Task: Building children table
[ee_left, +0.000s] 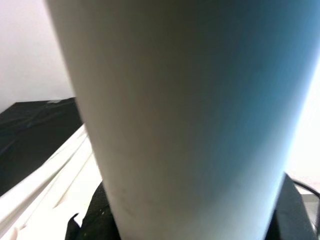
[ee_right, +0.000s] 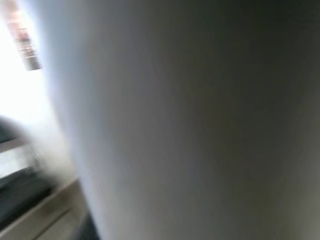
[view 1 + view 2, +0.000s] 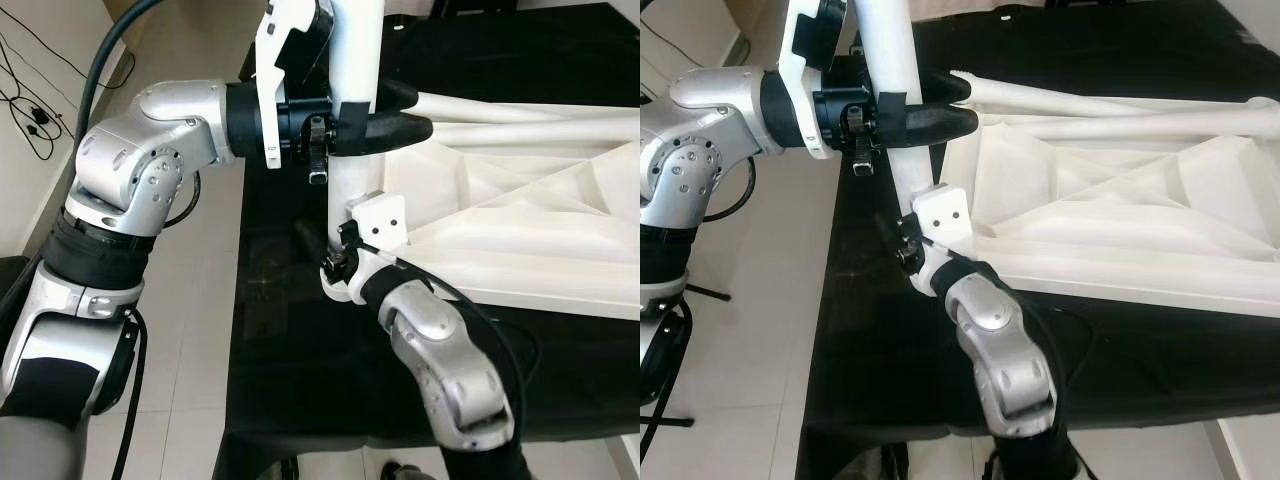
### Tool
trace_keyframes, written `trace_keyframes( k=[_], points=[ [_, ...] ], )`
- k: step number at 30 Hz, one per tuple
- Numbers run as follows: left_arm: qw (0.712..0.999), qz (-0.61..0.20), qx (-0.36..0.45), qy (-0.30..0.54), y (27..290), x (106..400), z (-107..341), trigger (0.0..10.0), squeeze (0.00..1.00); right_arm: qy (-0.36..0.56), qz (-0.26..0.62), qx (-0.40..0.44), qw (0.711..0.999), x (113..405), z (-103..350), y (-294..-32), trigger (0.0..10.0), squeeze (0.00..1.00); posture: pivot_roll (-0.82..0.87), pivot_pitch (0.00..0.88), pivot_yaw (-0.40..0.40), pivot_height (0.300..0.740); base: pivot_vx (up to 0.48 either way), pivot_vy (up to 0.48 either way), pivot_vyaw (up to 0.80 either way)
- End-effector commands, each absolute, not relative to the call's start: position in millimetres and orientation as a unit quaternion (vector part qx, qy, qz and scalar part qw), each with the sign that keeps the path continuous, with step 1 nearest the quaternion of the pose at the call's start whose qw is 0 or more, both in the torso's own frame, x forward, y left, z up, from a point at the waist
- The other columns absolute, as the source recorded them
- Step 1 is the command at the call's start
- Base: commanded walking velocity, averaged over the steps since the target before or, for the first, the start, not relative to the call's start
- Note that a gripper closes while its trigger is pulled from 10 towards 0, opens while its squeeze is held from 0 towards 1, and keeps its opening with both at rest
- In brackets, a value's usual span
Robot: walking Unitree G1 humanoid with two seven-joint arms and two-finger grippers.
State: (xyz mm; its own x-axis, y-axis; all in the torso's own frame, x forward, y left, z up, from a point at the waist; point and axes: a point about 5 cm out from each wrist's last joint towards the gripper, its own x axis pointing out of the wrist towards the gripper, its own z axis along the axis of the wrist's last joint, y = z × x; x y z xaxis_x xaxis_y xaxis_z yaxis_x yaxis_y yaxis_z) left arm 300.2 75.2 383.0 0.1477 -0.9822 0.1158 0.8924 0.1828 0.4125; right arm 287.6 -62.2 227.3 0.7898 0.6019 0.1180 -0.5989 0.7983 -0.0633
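A white children's table (image 3: 520, 230) lies upside down on a black cloth, its ribbed underside facing up. At its near left corner a thick white leg (image 3: 355, 40) stands upright. My left gripper (image 3: 420, 112) reaches in from the left and is shut on this leg, one black finger on each side of it. My right gripper (image 3: 342, 262) sits lower, pressed against the foot of the same leg where it meets the table corner, and its white wrist mount hides the contact. Seen from both wrists, the leg (image 1: 175, 125) (image 2: 200, 125) is very close.
Two more white legs (image 3: 520, 108) slant across the far side of the upturned table. The black cloth (image 3: 300, 360) covers the work surface to its left edge, beyond which is pale tiled floor (image 3: 190, 300). Black cables (image 3: 30, 110) lie on the floor at far left.
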Motion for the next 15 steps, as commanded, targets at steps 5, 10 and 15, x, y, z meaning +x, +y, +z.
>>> trace_keyframes(
  k=[5, 10, 15],
  points=[
    [0.743, -0.623, 0.153, -0.191, 73.4, 296.2, 382.4, 0.0, 0.00, -0.089, 0.517, -0.067, 0.849, 297.2, 248.8, -63.3, 10.0, 1.00, 0.07, 0.237, 0.070, 0.740, 0.000, 0.000, 0.00],
    [0.742, -0.626, 0.146, -0.193, 73.0, 294.8, 382.7, 0.0, 0.00, -0.075, 0.605, -0.168, 0.775, 317.7, 250.7, -82.3, 10.0, 0.00, 0.08, 0.239, 0.068, 0.740, 0.000, 0.000, 0.00],
    [0.741, -0.627, 0.145, -0.193, 72.7, 294.5, 381.7, 0.0, 0.00, -0.064, 0.622, -0.151, 0.766, 329.7, 255.3, -86.8, 10.0, 0.00, 0.08, 0.241, 0.063, 0.740, 0.000, 0.000, 0.00]
  ],
)
